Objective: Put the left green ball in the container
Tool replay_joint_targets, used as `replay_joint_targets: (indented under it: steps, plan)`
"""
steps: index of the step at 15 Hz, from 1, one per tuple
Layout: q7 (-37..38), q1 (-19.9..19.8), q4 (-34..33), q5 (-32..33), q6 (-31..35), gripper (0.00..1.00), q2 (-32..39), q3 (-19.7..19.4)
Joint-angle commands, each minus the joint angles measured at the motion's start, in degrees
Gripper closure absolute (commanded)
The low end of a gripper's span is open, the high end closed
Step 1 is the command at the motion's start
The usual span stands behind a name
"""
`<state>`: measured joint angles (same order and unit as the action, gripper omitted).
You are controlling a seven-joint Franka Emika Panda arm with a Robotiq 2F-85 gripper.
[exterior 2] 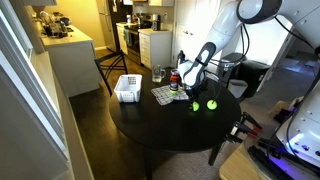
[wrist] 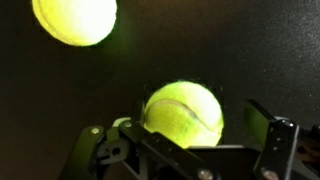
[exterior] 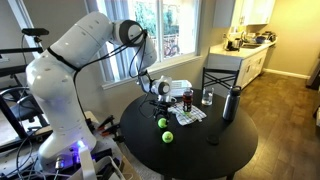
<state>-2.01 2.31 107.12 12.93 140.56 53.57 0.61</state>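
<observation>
Two yellow-green balls lie on the round black table. The left green ball shows in both exterior views and fills the middle of the wrist view. The other ball lies close beside it and shows at the top left of the wrist view. My gripper is open and hangs just above the left ball, with a finger on each side and a gap to the right finger. The white slatted container stands at the table's far edge.
A dark red can stands on a patterned cloth between the balls and the container, with a clear glass beside the cloth. A tall dark bottle stands near the table's edge. Chairs and a counter surround the table.
</observation>
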Motion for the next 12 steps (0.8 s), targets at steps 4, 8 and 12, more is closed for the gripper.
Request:
replay_joint_targets:
  steps: [4,8,12]
  plan:
    - [-0.9,0.0,0.0,-0.8,-0.2,0.0,0.9,-1.5]
    - [-1.2,-0.3,-0.2,-1.0,1.8,0.0,0.6,-1.3]
    - [-1.7,-0.2,-1.8,-1.3,1.9,0.0,1.4,-0.4]
